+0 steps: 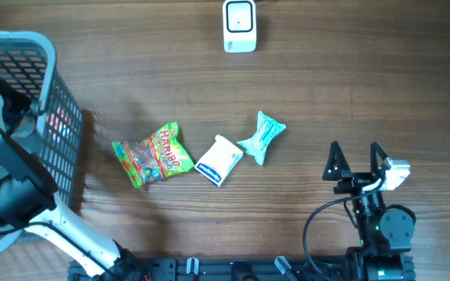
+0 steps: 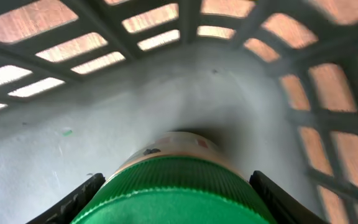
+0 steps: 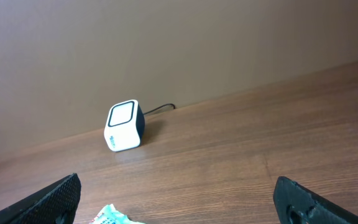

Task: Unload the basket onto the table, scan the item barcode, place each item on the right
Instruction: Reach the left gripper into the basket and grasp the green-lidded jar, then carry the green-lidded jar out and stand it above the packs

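Observation:
In the left wrist view my left gripper (image 2: 176, 179) is down inside the grey basket (image 2: 185, 15), and its two black fingers press against both sides of a green ribbed lid of a round container (image 2: 173, 202). The body under the lid looks pale with printing; no barcode shows. From overhead that gripper shows inside the basket (image 1: 49, 86). The white scanner (image 1: 239, 26) stands at the far edge of the table, also in the right wrist view as the scanner (image 3: 124, 126). My right gripper (image 1: 355, 152) rests open near the front right, nothing between its fingers.
On the wooden table lie a green Haribo bag (image 1: 153, 154), a white packet (image 1: 219, 161) and a teal wrapped packet (image 1: 262, 137). The teal packet's tip (image 3: 110, 216) shows low in the right wrist view. The basket's slatted walls close in on the left gripper.

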`<act>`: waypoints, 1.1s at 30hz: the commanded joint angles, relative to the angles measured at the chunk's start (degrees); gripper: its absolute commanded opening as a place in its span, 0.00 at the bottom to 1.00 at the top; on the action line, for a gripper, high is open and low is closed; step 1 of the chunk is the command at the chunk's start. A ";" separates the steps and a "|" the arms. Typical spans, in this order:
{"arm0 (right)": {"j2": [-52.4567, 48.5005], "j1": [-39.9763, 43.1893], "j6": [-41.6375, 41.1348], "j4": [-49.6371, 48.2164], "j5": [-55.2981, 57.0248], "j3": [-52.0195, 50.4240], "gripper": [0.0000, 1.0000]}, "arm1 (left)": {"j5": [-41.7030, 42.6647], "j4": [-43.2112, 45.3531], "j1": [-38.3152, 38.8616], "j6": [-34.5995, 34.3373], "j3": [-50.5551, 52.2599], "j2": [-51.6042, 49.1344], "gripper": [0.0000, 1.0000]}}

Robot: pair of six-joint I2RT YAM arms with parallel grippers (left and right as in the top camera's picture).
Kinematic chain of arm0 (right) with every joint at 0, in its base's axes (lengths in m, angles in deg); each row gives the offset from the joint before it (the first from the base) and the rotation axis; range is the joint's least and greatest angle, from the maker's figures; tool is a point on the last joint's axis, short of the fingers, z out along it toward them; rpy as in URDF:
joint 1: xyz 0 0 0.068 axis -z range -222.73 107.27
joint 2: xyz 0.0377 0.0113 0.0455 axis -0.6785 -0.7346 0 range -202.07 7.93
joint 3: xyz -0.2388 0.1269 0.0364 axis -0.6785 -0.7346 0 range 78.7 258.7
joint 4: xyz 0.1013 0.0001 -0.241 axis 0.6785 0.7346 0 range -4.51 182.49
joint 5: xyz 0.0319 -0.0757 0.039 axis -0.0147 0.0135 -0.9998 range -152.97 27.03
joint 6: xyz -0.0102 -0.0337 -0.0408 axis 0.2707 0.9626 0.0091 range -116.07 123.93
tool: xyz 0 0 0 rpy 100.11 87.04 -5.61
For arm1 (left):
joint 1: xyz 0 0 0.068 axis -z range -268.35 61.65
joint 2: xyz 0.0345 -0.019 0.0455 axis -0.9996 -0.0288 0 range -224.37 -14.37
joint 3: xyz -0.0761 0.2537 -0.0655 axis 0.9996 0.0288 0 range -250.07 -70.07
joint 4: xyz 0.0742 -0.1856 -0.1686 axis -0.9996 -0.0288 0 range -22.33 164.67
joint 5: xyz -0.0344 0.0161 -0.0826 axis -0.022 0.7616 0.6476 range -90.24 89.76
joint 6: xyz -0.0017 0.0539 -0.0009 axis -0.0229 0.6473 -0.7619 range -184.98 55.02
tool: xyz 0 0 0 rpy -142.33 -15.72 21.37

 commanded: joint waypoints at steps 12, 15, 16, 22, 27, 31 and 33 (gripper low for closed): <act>0.24 -0.22 -0.39 -0.13 0.79 -0.07 1.00 | 29.27 -3.41 6.80 0.28 -0.39 43.87 0.60; 0.24 -0.22 -0.37 -0.13 0.79 -0.07 1.00 | 29.22 -7.13 15.17 0.28 -0.39 47.01 0.60; 0.24 -0.22 -0.39 -0.13 0.79 -0.07 1.00 | 29.22 -8.24 17.90 0.28 -0.39 47.10 0.60; 0.24 -0.22 -0.39 -0.13 0.79 -0.07 1.00 | 25.46 -14.53 38.05 0.31 -0.33 42.86 0.61; 0.24 -0.22 -0.39 -0.13 0.79 -0.07 1.00 | 18.14 -16.15 52.09 0.26 0.74 35.26 0.60; 0.24 -0.22 -0.39 -0.13 0.79 -0.07 0.99 | 18.14 -15.06 58.29 -0.26 3.10 29.40 0.60; 0.24 -0.22 -0.39 -0.13 0.79 -0.07 1.00 | 17.92 -15.02 61.20 -1.36 3.50 25.92 0.60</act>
